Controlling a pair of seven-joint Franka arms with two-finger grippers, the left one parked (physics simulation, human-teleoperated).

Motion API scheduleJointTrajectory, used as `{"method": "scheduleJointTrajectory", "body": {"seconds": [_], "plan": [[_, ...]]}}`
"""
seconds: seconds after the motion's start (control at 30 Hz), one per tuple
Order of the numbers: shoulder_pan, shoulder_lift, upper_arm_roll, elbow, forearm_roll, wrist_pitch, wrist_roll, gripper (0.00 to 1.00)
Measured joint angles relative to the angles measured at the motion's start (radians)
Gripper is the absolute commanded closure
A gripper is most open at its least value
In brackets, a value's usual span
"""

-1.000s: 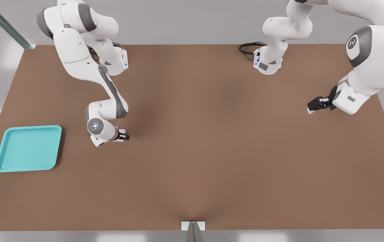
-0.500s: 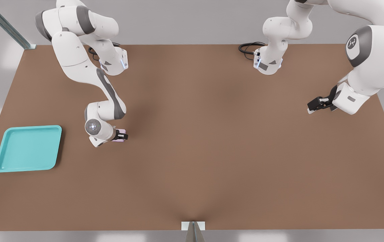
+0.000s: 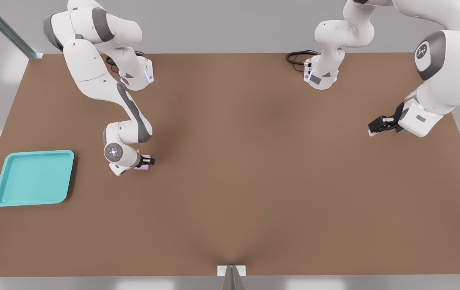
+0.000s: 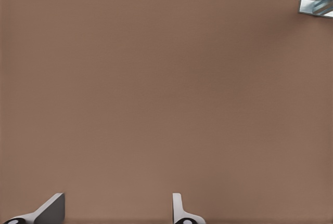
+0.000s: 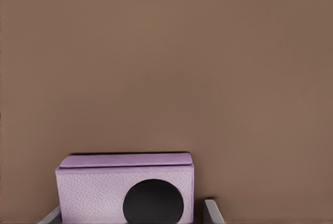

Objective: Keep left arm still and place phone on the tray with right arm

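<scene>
The pale pink phone (image 3: 143,166) is on the brown table, in the front view's left half. My gripper (image 3: 148,162) is around the phone but not shut on it, one finger at each of its sides. In the right wrist view the phone (image 5: 125,187) fills most of the space in my gripper (image 5: 130,214), showing one black round lens. The fingertips (image 5: 210,211) show only as grey tips beside it. The turquoise tray (image 3: 32,153) lies flat near the table's edge at the front view's left, well apart from the phone. Nothing is on it.
The brown table (image 3: 254,181) stretches wide toward the front view's right. A black cable (image 3: 296,56) coils at the back edge. The parked arm's gripper (image 3: 379,125) hangs above the table at the right.
My wrist shifted slightly toward the tray and back, and the gripper edged a little toward the table's back. The phone has stayed almost where it was.
</scene>
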Motion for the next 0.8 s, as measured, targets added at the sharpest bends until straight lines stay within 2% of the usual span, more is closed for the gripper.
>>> {"method": "scheduleJointTrajectory", "body": {"seconds": [0.13, 0.5, 0.6, 0.8], "plan": [[-0.001, -0.003, 0.004, 0.000, 0.002, -0.001, -0.009, 0.18], [0.000, -0.033, 0.006, 0.006, 0.005, -0.018, -0.029, 0.24], [-0.009, -0.074, 0.005, 0.010, 0.005, -0.045, -0.034, 0.24], [-0.128, -0.199, 0.004, 0.006, 0.002, -0.124, -0.059, 0.26]]}}
